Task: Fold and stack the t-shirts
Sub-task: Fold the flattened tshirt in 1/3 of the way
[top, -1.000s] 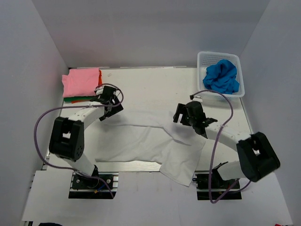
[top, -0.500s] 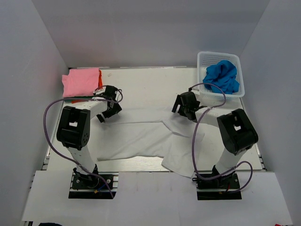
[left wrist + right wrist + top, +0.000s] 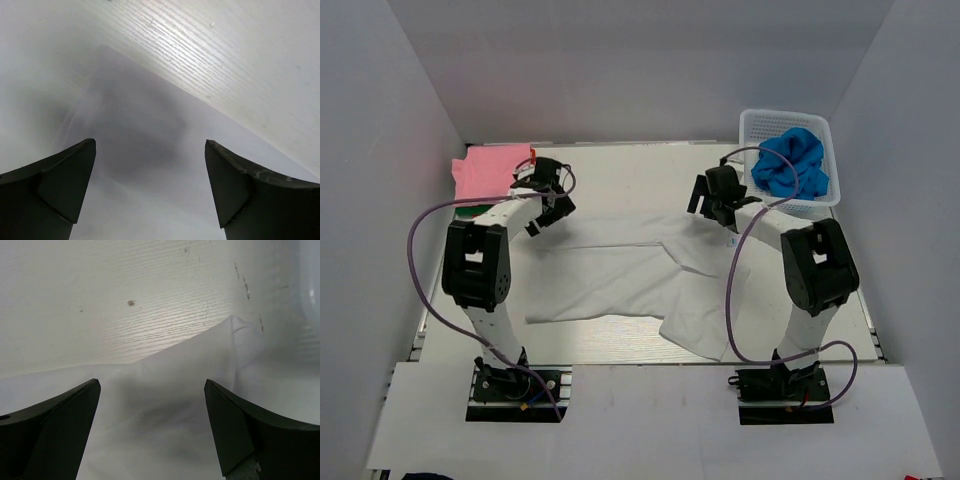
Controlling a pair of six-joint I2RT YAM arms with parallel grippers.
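White t-shirt [image 3: 620, 285] lies partly folded on the bench [image 3: 630, 175], with both hands released at its far edge.

The left hand [image 3: 548, 205] has its jaws wide with nothing between them and is poised over the shirt's far-left corner. The right hand [image 3: 717, 200] is just as open and empty over the far-right corner, where a point of cloth sticks out. The shirt runs across the middle of the bench, rumpled, its near-right part skewed toward the front edge. Just left of the left hand sits a folded pink t-shirt [image 3: 490, 172], with slivers of orange-red [image 3: 533, 152] and green [image 3: 465, 210] showing beneath it. Beyond the right hand a blue t-shirt [image 3: 790, 165] is bunched in the white basket [image 3: 785, 114]. By my reading, three shirts are done; the white one has its first fold, and the blue one is untouched.
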